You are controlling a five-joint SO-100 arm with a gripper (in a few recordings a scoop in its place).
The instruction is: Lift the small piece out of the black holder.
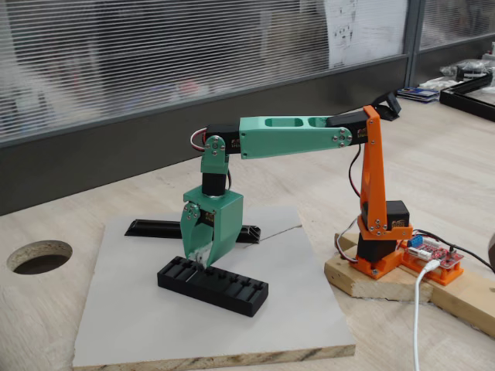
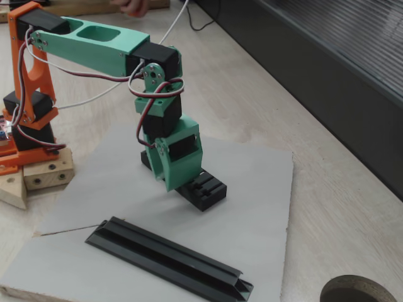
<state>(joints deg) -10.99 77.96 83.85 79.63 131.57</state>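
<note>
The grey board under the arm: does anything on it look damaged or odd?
Yes. The flat grey board has a thin crack at its edge near the long black triangular bar. The black slotted holder lies flat, undamaged.

Tool [image 1: 203, 259] green, w/ green forearm; upright arm link [image 1: 373, 178] orange. Black holder [image 1: 213, 287] black w/ parallel slots. Long bar [image 2: 169, 258] black. Board [image 1: 302, 317] pale grey, light wood edge. Surface [image 1: 46, 325] light wood grain. Wires red/white/black.

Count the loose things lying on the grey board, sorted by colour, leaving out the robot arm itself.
Black: 2, the slotted black holder and the long triangular bar.
Light grey: 1, a small piece between the arm's jaws.
Total: 3
</note>
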